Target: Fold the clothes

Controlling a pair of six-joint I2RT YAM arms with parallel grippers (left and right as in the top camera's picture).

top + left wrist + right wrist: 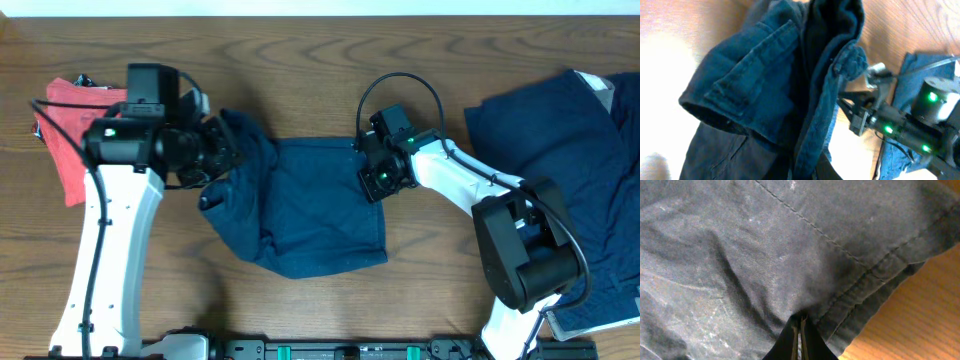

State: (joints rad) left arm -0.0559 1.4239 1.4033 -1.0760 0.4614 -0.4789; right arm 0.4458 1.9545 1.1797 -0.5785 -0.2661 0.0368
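As seen overhead, navy pieces: two, the shorts (pixel 320 205) in the middle, the second garment (pixel 545 140) at the right edge.
Red garment (pixel 68 135): one, far left.
Left gripper (pixel 222 155): clenched on the shorts' bunched left end.
Right gripper (pixel 372 185): pinching the shorts' right hem.
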